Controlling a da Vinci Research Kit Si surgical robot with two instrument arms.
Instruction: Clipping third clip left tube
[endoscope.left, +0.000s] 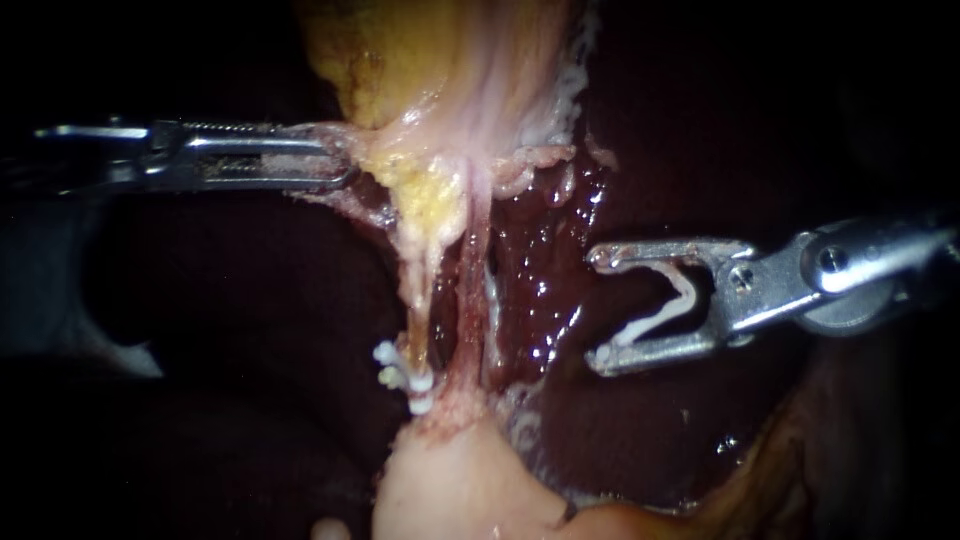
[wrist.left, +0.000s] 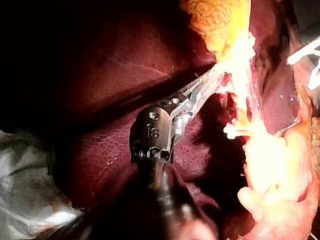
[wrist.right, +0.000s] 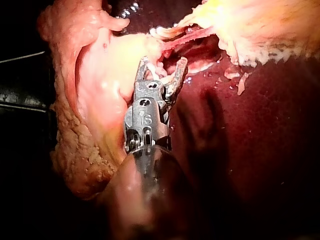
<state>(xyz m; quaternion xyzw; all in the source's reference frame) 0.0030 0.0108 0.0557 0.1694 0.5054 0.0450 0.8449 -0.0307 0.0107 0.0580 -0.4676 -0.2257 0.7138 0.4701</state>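
Approach step: right instrument (endoscope.left: 600, 306) holds an open clip (endoscope.left: 662, 314) in its jaws, right of left tube (endoscope.left: 426, 296); left instrument (endoscope.left: 343, 166) jaws clamp tissue (endoscope.left: 372, 168). Next: straddle tube.

background dark throughout: beyond the liver (endoscope.left: 540, 290) the room cannot be made out. light falls narrowly on the liver's middle, leaving wet glints there; its outer reaches fade to black. a crumpled pale sheet (wrist.left: 30, 195) lies just beside the liver's edge in the left wrist view. a dim grey shape (endoscope.left: 45, 300), not identifiable, sits beyond the liver's edge in the endoscope view.
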